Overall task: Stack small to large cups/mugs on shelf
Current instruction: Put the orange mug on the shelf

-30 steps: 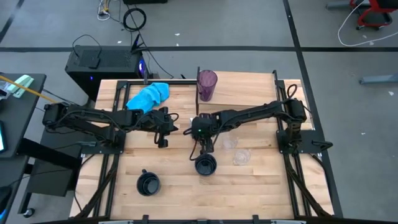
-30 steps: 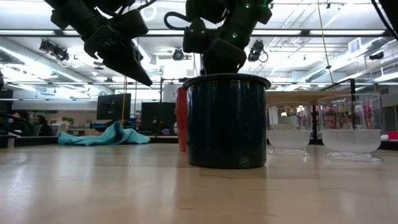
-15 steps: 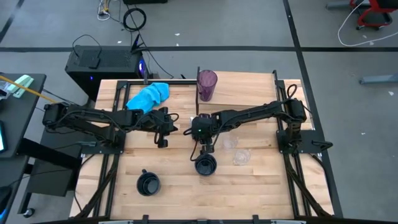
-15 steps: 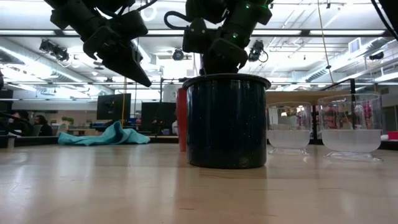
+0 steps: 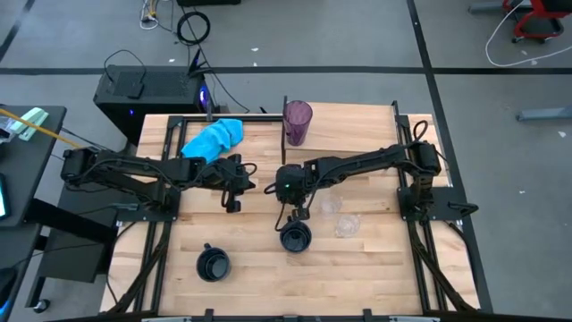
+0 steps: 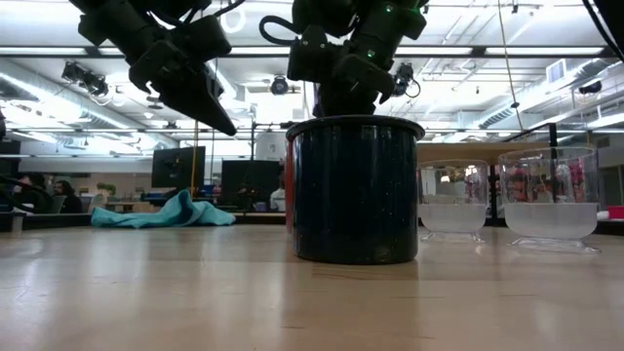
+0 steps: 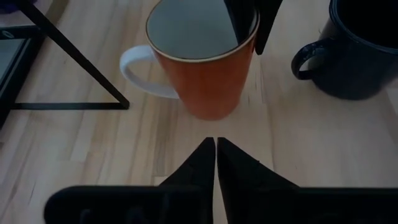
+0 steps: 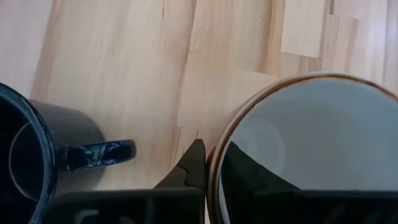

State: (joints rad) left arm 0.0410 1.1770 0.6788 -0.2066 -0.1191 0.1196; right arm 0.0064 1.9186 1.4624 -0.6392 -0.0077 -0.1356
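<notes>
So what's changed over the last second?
The right gripper, fingers pinching the orange mug by its rim, edged slightly toward the table's far side. The orange sliver beside the black mug narrowed. The shut left gripper and clear cups stayed put.

High view looks straight down over the whole bench; low view sits at bench-top level, close to a black mug (both wrist views share the orange mug).

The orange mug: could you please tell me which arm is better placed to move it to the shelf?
Right. The right arm has its jaws pinching the orange mug at the rim, one inside, one outside; the left arm has its jaws shut, apart from it.
</notes>
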